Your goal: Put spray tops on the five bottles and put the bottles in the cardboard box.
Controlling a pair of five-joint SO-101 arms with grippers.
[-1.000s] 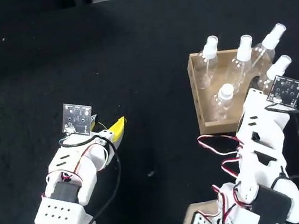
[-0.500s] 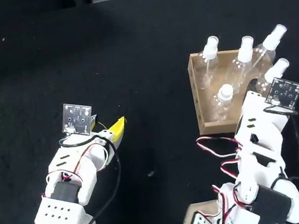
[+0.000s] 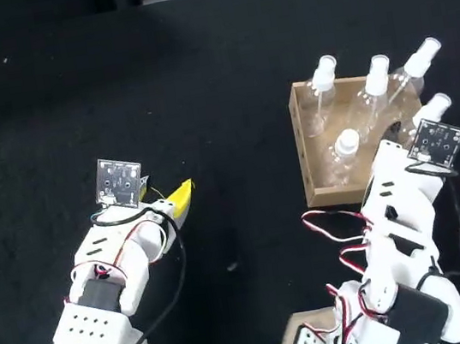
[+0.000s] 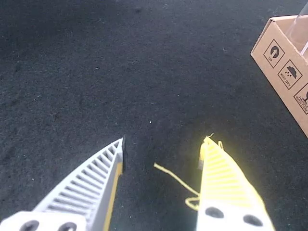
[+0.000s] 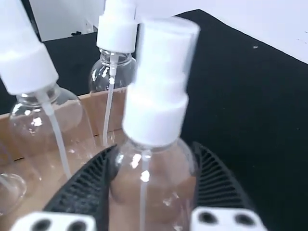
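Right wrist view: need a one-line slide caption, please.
Right tool opening around a clear spray-topped bottle, beside two other topped bottles standing in the cardboard box.

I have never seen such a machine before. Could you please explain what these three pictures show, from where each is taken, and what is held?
These are two white robot arms side by side at a black table. The wide picture comes from a fixed camera above; the other two come from small cameras on each arm's wrist, looking along its hand. The left hand, with one white and one yellow finger, is open and empty above the table. The right hand, with black fingers, is opening around a clear plastic bottle with a white spray top at the brown cardboard box. Four more such bottles stand in that box.
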